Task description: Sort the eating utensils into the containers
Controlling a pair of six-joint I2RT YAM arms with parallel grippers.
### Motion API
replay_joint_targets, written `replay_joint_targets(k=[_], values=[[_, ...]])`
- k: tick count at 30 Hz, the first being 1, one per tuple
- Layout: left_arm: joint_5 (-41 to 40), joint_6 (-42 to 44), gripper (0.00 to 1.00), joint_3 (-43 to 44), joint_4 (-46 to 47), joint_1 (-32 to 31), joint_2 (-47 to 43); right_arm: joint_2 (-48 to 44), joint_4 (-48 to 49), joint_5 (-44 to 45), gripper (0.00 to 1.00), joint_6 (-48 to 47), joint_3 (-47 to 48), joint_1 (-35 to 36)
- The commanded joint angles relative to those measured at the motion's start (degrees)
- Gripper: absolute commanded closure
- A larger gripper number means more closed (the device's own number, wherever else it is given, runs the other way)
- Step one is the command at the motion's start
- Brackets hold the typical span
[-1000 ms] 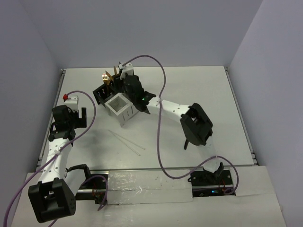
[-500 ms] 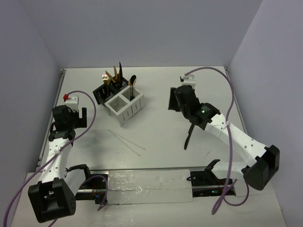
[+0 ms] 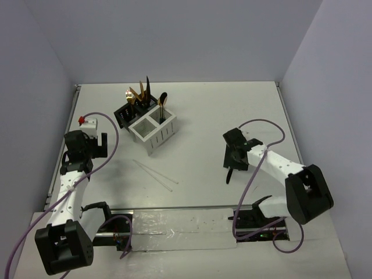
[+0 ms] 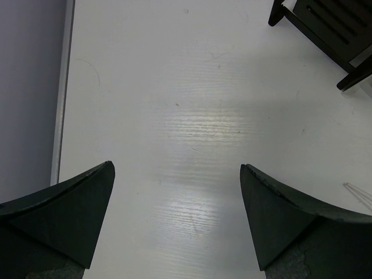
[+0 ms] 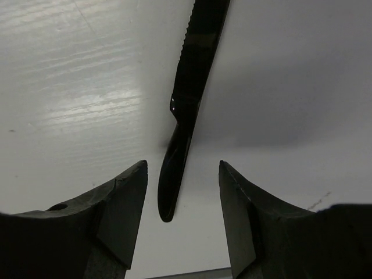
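Observation:
A black knife (image 5: 189,99) lies flat on the table, its handle end between the fingers of my right gripper (image 5: 183,174), which is open and low over it. In the top view the knife (image 3: 229,174) lies just in front of the right gripper (image 3: 233,158). The black box (image 3: 124,115) holds gold-headed utensils (image 3: 135,95) and a black knife (image 3: 147,87), all upright. The white box (image 3: 152,133) holds a black spoon (image 3: 163,104). Two white chopsticks (image 3: 154,174) lie on the table. My left gripper (image 4: 176,167) is open and empty above bare table.
A corner of the black box (image 4: 331,26) shows at the top right of the left wrist view, and a chopstick tip (image 4: 360,195) at its right edge. Grey walls stand on three sides. A taped strip (image 3: 180,224) runs along the near edge.
My right arm has pulled away from the boxes, leaving the black spoon standing in the white box, and has swung right and down over the black knife. The left arm has not moved.

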Motion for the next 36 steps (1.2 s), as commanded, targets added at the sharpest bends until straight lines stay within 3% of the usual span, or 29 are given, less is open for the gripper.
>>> replay_joint_targets(k=[1, 10, 23, 27, 28, 30, 36], values=[[1.0, -0.2, 0.01, -0.1, 2.9, 0.5, -1.0, 3.6, 6.6, -2.9, 0.41, 0.7, -1.9, -1.5], [1.6, -0.3, 0.01, 0.1, 2.5, 0.5, -0.7, 9.3, 10.6, -4.4, 0.47, -0.2, -2.1, -5.4], [0.9, 0.1, 0.01, 0.0, 3.2, 0.6, -1.0, 10.3, 4.6, -5.1, 0.51, -0.2, -1.2, -5.0], [0.9, 0.1, 0.01, 0.2, 3.1, 0.7, -1.0, 13.4, 3.4, -4.5, 0.68, -0.6, 0.3, -3.9], [0.9, 0.1, 0.01, 0.2, 3.0, 0.6, -0.9, 13.6, 3.4, -4.5, 0.84, -0.6, 0.4, -3.5], [1.0, 0.2, 0.01, 0.2, 3.1, 0.7, -0.9, 13.8, 3.4, -3.8, 1.0, -0.6, 0.4, -2.7], [1.0, 0.1, 0.01, 0.4, 3.0, 0.7, -0.5, 13.3, 3.9, 0.1, 1.0, -1.0, 1.5, 0.4]])
